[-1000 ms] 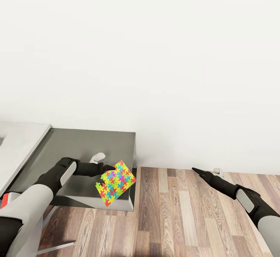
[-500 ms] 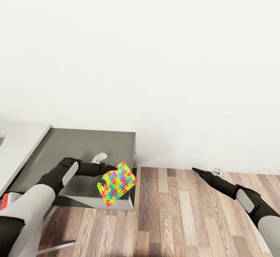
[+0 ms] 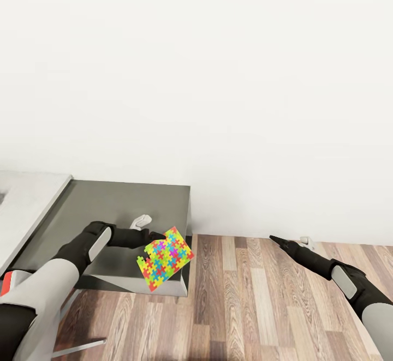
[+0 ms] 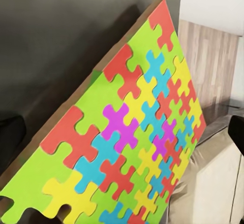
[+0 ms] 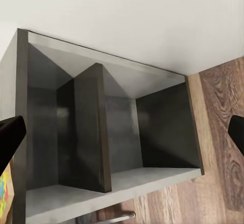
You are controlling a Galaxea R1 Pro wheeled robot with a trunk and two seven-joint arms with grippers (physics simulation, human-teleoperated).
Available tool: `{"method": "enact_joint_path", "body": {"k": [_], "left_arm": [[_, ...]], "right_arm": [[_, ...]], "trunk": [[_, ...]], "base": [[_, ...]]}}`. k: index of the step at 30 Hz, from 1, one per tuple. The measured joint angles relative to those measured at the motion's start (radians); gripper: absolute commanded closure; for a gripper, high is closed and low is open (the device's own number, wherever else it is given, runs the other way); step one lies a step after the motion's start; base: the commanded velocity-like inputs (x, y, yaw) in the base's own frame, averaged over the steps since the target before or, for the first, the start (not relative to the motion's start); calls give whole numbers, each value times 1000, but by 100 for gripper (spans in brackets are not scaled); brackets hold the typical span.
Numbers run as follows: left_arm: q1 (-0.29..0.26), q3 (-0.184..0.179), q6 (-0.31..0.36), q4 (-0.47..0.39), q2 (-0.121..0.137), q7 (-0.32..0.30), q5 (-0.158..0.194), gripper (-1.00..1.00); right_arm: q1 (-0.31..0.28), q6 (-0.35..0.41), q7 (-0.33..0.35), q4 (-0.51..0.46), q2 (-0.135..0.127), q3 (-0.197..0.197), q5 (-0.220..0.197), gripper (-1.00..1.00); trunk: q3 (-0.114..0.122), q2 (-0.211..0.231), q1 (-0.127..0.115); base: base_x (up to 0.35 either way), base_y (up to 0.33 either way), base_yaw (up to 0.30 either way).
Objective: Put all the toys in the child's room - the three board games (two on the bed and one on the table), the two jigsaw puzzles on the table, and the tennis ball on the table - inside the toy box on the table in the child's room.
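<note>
Faced a plain white wall [image 3: 218,77] across most of the head view, with wood-plank floor [image 3: 256,306] below it. Looked down on the table [image 3: 109,203] at the lower left: dark grey lower section against the wall, lighter grey top [image 3: 27,203] adjoining it further left. Saw from the right wrist view the dark section's end as open compartments [image 5: 107,132] split by an upright divider, standing on the plank floor. Held the left arm [image 3: 49,279] over the dark section's front corner, left fingers [image 3: 150,239] spread open beside one jigsaw puzzle [image 3: 165,258]. Saw the sheet resting on the dark section, hanging past the table's front edge near the corner; bright yellow, blue, red and green pieces [image 4: 132,132] close up in the left wrist view, dark tabletop behind. Reached the right arm [image 3: 349,290] out low over the floor, well apart from the table, right fingers [image 3: 274,239] spread wide open, holding nothing. Noted a small white fitting [image 3: 304,239] on the right arm's own wrist
</note>
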Motion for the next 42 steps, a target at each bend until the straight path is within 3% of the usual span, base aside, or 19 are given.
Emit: {"method": "enact_joint_path", "body": {"k": [16,22,34,36,42], "left_arm": [[0,-2,-1,-5,-5,-47,-1,-100],[0,1,-7,-9,8,-78,-3,-100],[0,4,-16,-67,96,-122,4,-100],[1,4,-16,-84,117,-160,7,-100],[3,4,-17,-104,165,-442,7,-100]], "right_arm": [[0,0,0,0,0,0,0,-100],[0,0,0,0,0,0,0,-100],[0,0,0,0,1,0,0,-100],[0,0,0,0,1,0,0,-100],[0,-1,1,-1,0,0,0,-100]], "trunk": [[0,0,0],[0,0,0],[0,0,0],[0,0,0],[0,0,0]], "base": [[0,0,0],[0,0,0],[0,0,0],[0,0,0],[0,0,0]]}}
